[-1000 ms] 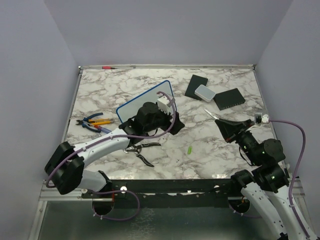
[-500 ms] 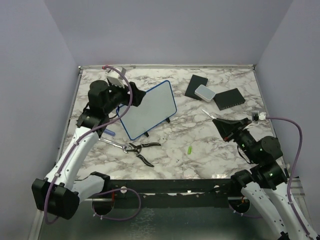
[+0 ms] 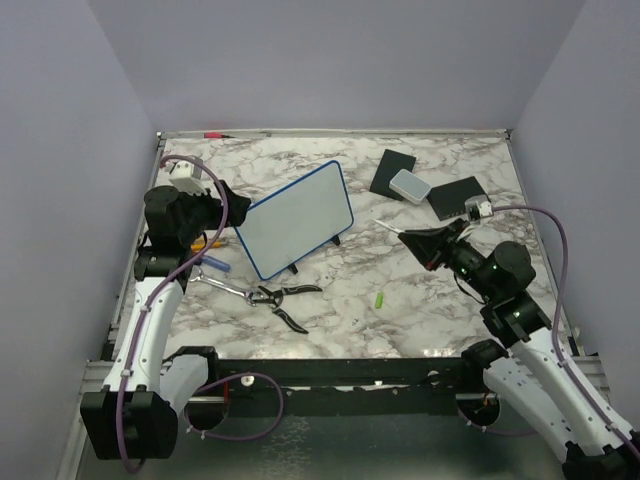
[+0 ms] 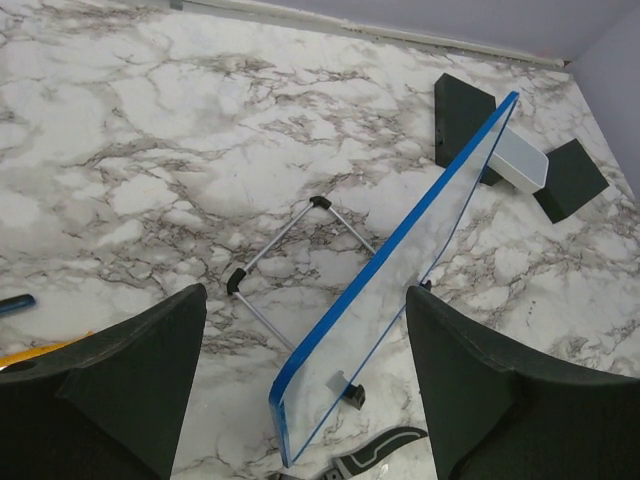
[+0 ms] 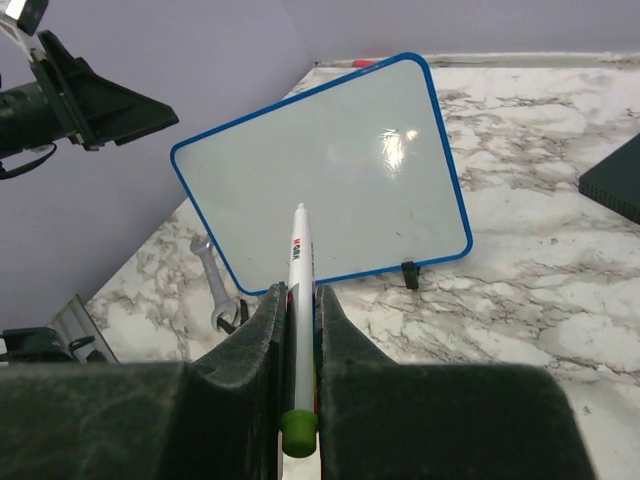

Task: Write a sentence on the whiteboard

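The whiteboard (image 3: 296,220), white with a blue frame, stands tilted on a wire easel left of the table's middle. Its face shows blank in the right wrist view (image 5: 330,165); no green sentence is visible on it. My left gripper (image 3: 232,208) is open and empty just left of the board, which I see edge-on between its fingers (image 4: 400,270). My right gripper (image 3: 415,243) is shut on a white marker (image 5: 298,250) with a green end. The marker tip (image 3: 390,228) points at the board from the right, a short way off it.
Black-handled pliers (image 3: 280,298) and a wrench (image 3: 225,288) lie in front of the board. A green cap (image 3: 380,299) lies on the marble. Two black pads (image 3: 392,172) and a white box (image 3: 409,184) sit at the back right. Orange and blue tools (image 3: 203,243) lie left.
My left arm swung from in front of the board out to its left side, uncovering the board. My right gripper moved left toward the board with the marker.
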Tool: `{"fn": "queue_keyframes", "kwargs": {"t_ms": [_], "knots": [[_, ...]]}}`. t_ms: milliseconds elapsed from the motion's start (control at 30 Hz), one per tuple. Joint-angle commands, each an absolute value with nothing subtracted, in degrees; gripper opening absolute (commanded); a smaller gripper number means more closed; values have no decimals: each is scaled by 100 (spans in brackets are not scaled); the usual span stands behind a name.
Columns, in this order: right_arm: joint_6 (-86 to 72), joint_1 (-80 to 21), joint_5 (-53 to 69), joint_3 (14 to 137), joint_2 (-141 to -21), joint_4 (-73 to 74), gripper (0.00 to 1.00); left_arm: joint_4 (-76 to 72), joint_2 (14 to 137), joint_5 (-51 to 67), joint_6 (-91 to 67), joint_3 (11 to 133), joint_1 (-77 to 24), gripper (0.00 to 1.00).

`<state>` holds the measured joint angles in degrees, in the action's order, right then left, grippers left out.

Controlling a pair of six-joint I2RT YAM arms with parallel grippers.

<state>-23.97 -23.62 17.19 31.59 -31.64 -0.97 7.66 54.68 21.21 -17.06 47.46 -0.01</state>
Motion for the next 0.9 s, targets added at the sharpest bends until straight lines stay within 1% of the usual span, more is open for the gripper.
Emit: {"fn": "queue_keyframes", "kwargs": {"t_ms": [0, 133, 200, 267, 433, 533, 667, 767, 867], "knots": [[-2555, -2446, 2198, 2886, -3689, -1607, 1, 532, 5305, 2636, -1933, 4378, 120, 80], [-2419, -2996, 1792, 2975, -4376, -2256, 1, 595, 5269, 2743, -1778, 4240, 131, 76], [-2306, -3391, 1504, 3064, -4790, -2553, 1, 639, 5252, 2666, -1729, 4175, 138, 71], [-2210, -3739, 1320, 3254, -5249, -2793, 1, 657, 5214, 2706, -1701, 4130, 135, 68], [-2085, -4374, 1087, 3743, -6421, -3433, 1, 712, 5098, 2703, -1618, 3987, 119, 59], [-1936, -4660, 999, 4172, -7156, -3661, 1, 926, 5102, 2386, -1487, 4021, 55, 53], [-1839, -4905, 972, 4676, -7924, -3946, 1, 1190, 5035, 1948, -1340, 4047, 16, 49], [-1729, -5034, 942, 5077, -8418, -3957, 1, 1228, 5032, 1853, -1312, 4057, -175, 46], [-1606, -5139, 962, 5374, -8801, -3942, 1, 1236, 5043, 1798, -1300, 4067, -243, 41]]}}
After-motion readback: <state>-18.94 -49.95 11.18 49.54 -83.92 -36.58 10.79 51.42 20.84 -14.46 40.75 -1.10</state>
